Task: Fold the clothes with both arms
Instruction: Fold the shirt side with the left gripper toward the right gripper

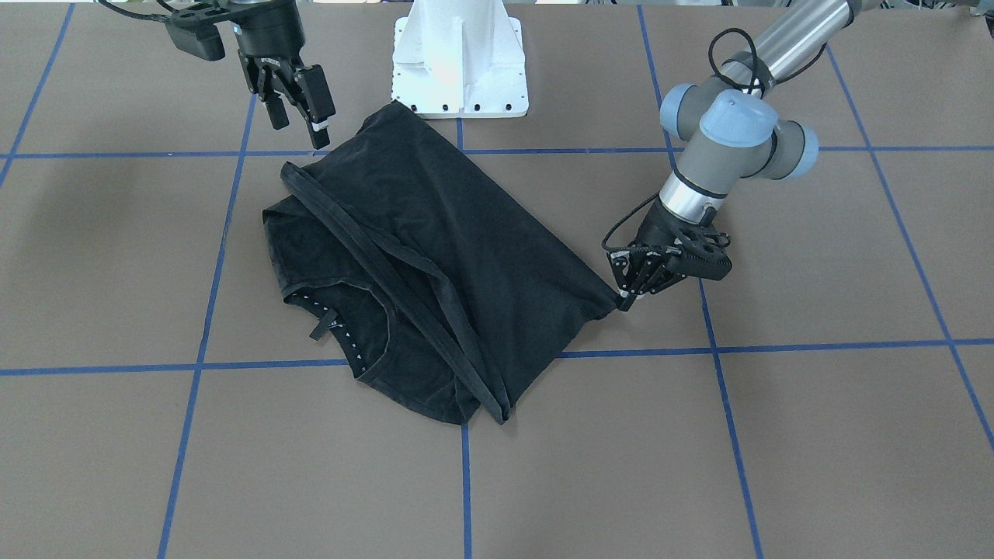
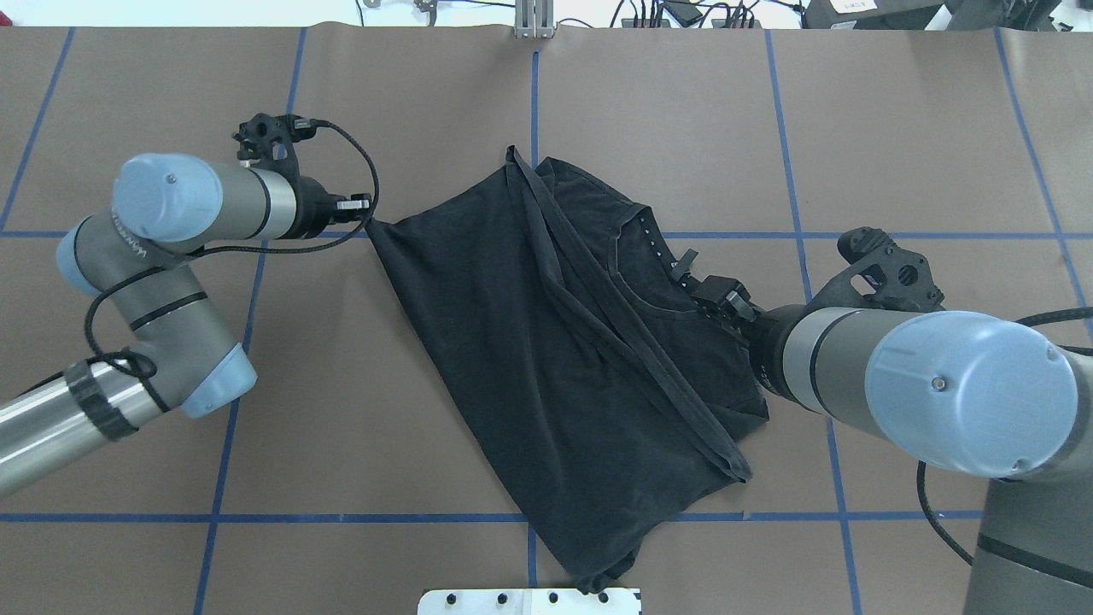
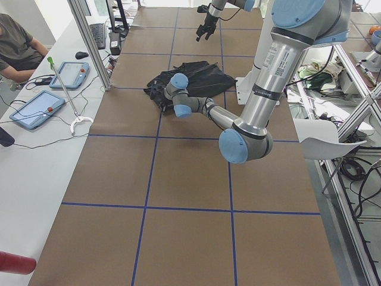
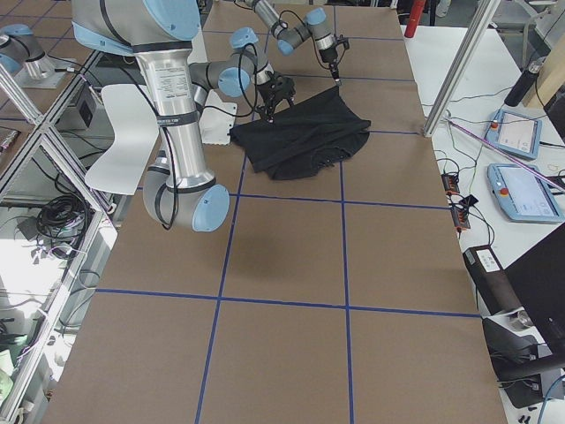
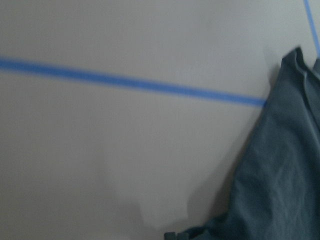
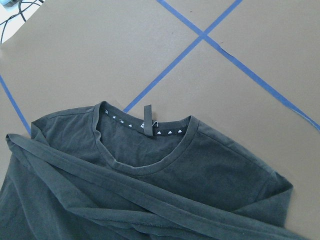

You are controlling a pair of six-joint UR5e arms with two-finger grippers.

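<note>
Front-facing view: left gripper pinches a corner of the shirt, which lies partly folded on the table. Right gripper hangs above the shirt's edge, jaws apart.

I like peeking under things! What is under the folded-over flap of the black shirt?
The top part of the T-shirt itself; its collar peeks out past the flap. Anything deeper under the flap is covered.

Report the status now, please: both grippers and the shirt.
Left gripper shut on T-shirt corner. Right gripper open, empty, raised. T-shirt partly folded. One corner reaches white base.
</note>
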